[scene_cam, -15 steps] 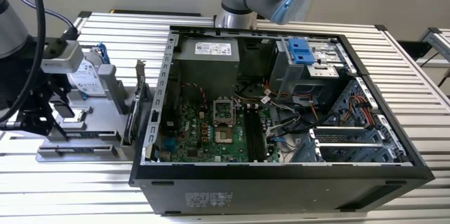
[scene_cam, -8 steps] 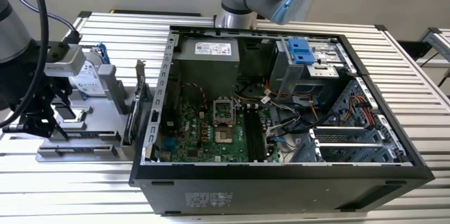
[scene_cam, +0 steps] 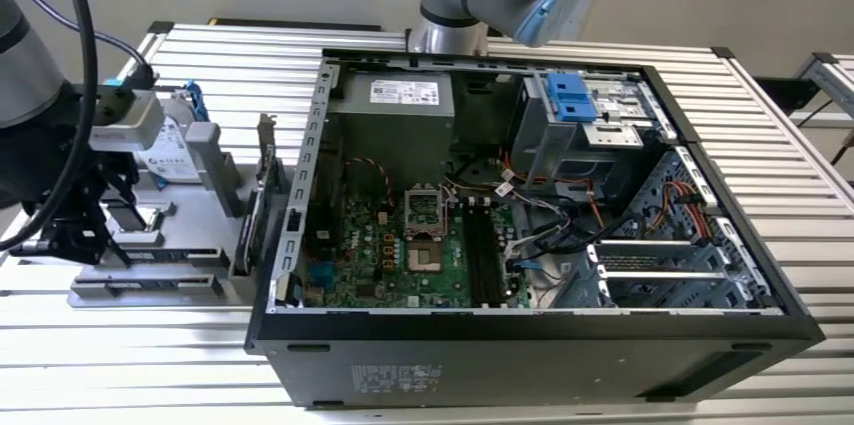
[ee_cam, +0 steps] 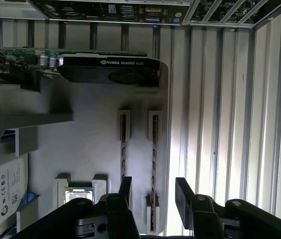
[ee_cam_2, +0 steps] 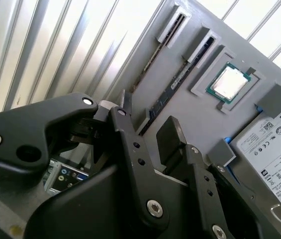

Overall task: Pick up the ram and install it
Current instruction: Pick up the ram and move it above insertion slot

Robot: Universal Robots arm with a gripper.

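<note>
The claw (ee_cam: 153, 193) stands with its two black fingers (ee_cam: 126, 186) apart and nothing clamped between them. The ram (ee_cam: 153, 149) lies directly under the gap. It sits on edge in a narrow holder on the grey tray (ee_cam: 85, 139), and its near end passes below the fingertips while the rest of the stick runs straight out ahead of the claw. Its long axis therefore runs along the gap and crosses the line on which the fingers would close, so each finger faces one flat side of the board. The second wrist view shows the same line-up, with the thin dark stick running away from the parted fingers. The tips hang above the stick's top edge. Just beside the ram, under one finger, a second holder (ee_cam: 123, 144) carries a similar thin strip. A little farther to that side are the square silver CPU chip (ee_cam: 78, 195) and then a labelled hard drive (ee_cam: 1, 191). Beyond the far end of the holders a graphics card (ee_cam: 108, 67) stands upright. In the exterior view the open computer case (scene_cam: 694, 275) lies well apart from the claw, past the tray's edge.
</note>
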